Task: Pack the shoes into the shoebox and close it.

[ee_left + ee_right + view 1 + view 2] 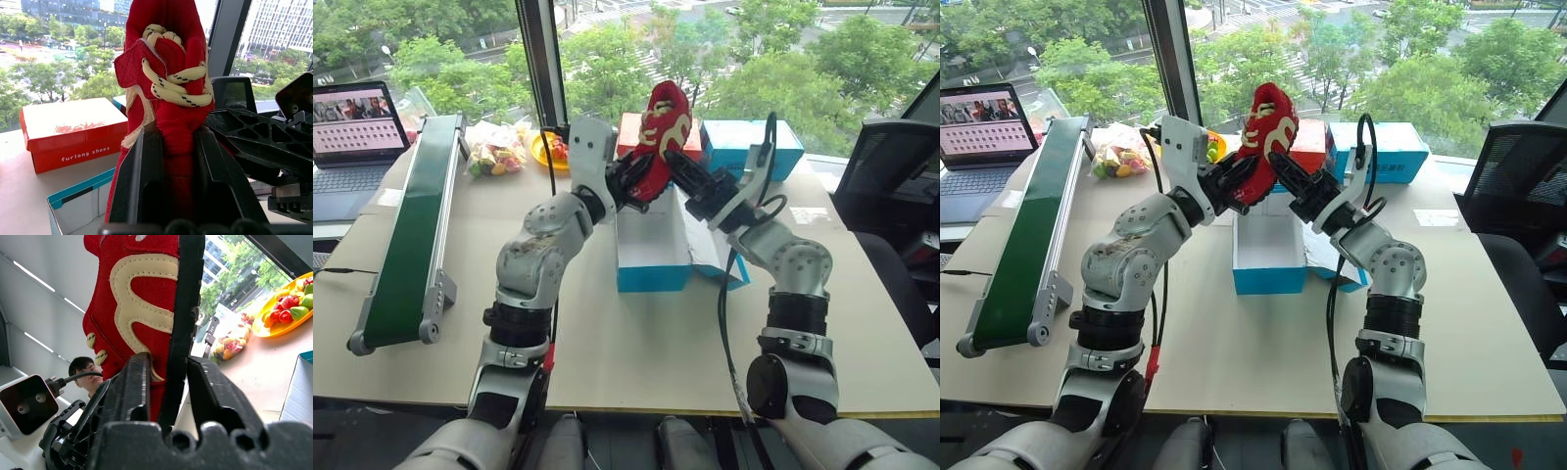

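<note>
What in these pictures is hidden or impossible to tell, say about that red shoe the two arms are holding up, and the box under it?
- Red fabric shoe: toe end, head views, hidden between left gripper and right gripper.
- Second shoe: open blue cardboard shoebox, head views; its near wall and the raised shoe screen the floor.
- Shoebox lid: head views, mostly behind the right arm.
- Shoe heel: left wrist view, cut off by the top edge.
</note>
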Available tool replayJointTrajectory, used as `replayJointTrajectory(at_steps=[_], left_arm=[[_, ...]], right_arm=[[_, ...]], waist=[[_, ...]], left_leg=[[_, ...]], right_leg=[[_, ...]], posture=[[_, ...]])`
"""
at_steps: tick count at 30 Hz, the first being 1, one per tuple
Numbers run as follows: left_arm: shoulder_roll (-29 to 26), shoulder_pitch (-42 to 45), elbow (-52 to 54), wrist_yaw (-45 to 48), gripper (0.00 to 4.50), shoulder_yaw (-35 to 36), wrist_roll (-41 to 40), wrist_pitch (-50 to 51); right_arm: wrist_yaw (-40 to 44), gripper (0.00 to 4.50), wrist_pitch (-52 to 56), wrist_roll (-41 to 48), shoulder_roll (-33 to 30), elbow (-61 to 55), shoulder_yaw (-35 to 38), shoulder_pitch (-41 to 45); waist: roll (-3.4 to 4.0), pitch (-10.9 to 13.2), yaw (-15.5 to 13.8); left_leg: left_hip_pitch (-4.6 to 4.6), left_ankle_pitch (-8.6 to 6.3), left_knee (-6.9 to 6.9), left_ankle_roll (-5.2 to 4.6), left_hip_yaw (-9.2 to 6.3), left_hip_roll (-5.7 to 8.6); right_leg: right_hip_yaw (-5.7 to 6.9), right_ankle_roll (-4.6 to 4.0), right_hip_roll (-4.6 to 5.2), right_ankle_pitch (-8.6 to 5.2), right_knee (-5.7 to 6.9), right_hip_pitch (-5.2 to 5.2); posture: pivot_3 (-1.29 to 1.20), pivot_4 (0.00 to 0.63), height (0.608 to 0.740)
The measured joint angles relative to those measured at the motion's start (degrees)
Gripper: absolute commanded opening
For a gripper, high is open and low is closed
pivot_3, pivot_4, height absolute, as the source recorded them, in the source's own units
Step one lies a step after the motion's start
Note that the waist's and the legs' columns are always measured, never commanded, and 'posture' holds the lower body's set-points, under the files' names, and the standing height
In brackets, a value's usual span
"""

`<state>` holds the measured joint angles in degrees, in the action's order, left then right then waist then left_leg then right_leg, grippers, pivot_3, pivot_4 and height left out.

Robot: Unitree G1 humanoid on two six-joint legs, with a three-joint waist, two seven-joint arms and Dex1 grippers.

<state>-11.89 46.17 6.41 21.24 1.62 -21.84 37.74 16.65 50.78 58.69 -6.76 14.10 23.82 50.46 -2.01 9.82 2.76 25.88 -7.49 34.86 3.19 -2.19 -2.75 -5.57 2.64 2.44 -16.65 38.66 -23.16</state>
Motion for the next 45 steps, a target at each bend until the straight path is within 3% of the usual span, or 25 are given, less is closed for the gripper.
replayJointTrajectory(at_steps=[3,8,12,20,35,36,45], left_arm=[[-8.0,-0.1,-1.8,2.9,4.48,-0.5,2.9,-1.7],[-19.7,-2.2,-7.7,7.4,4.48,1.2,7.3,-6.6],[-23.2,-3.9,-8.4,9.5,4.48,1.1,9.5,-9.4],[-23.0,-10.2,-2.8,11.5,4.48,1.4,9.8,-9.9],[-15.7,-21.0,7.3,4.2,4.48,2.2,8.6,-6.5],[-15.6,-21.4,7.9,4.0,4.5,2.3,8.5,-6.3],[-16.0,-21.4,9.7,2.4,4.5,4.2,8.2,-3.8]], right_arm=[[-3.7,0.25,-1.0,-6.5,-2.1,0.0,-4.0,3.7],[-7.0,0.25,-2.6,-19.9,-6.3,0.5,-13.9,9.3],[-6.9,0.25,-1.6,-27.6,-6.6,3.4,-22.5,9.5],[-5.1,0.25,0.7,-36.9,-8.7,7.5,-28.4,7.7],[-2.6,0.25,14.0,-40.2,-13.5,-1.5,-29.6,0.6],[-2.6,1.25,13.9,-40.5,-13.5,-1.5,-29.6,0.5],[-5.7,4.25,5.0,-47.1,-9.5,5.8,-30.0,0.7]], waist=[[0.13,0.1,0.5],[0.18,0.1,1.0],[0.18,0.1,0.7],[0.19,0.1,-0.4],[0.18,0.1,-0.3],[0.18,0.1,-0.3],[0.16,0.1,-0.2]], left_leg=[[-0.02,0.0,-0.03,0.0,0.0,0.0],[0.01,0.0,-0.18,-0.01,0.0,-0.01],[0.19,-0.02,-0.17,-0.03,-0.03,0.0],[0.3,-0.02,-0.12,-0.02,-0.04,0.0],[0.25,-0.01,0.02,-0.03,-0.08,-0.01],[0.25,-0.01,0.04,-0.03,-0.09,0.0],[0.15,-0.01,0.07,-0.02,-0.09,0.0]], right_leg=[[-0.01,0.0,-0.01,0.0,0.04,-0.06],[0.0,-0.01,0.0,-0.01,-0.15,-0.06],[0.03,-0.01,0.02,0.0,-0.25,-0.11],[0.05,-0.02,0.02,0.0,-0.24,-0.19],[0.06,-0.02,0.01,0.0,-0.13,-0.13],[0.05,-0.02,0.01,0.0,-0.13,-0.11],[0.05,-0.02,0.01,0.01,-0.11,-0.01]], posture=[[0.0,0.15,0.739],[0.0,0.15,0.739],[0.0,0.15,0.739],[0.0,0.15,0.739],[0.0,0.15,0.739],[0.0,0.15,0.739],[0.0,0.15,0.739]])
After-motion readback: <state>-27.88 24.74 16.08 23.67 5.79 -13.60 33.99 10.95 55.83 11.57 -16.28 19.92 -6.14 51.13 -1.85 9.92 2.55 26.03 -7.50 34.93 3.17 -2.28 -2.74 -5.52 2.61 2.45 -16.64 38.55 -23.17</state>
